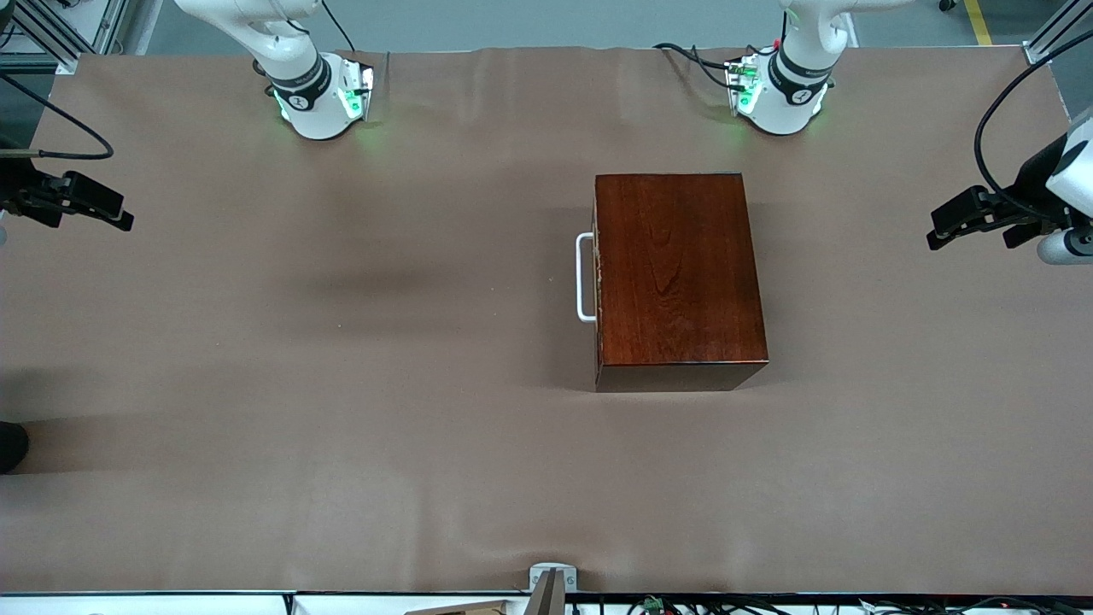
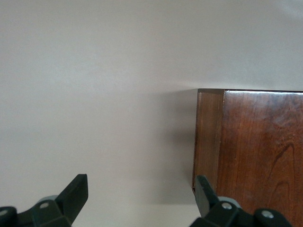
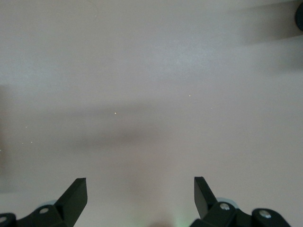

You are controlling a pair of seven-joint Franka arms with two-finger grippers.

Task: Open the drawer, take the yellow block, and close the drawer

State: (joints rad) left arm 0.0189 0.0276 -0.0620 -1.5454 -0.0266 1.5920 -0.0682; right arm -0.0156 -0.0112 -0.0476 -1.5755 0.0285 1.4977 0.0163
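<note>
I see the dark reddish-brown glossy wooden box [image 1: 679, 278] mid-counter, toward the left arm's end, its drawer shut, white U-shaped bar handle [image 1: 584, 278] facing the right arm's end. Left end effector [image 2: 142, 198] and right end effector [image 3: 140, 196] wait wide open, empty, at the counter's ends.

Even overhead light, soft shadows, glossy sheen on the box [image 1: 679, 269].

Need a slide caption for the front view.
Closed drawer in wooden box; left gripper and right gripper open at table ends.
</note>
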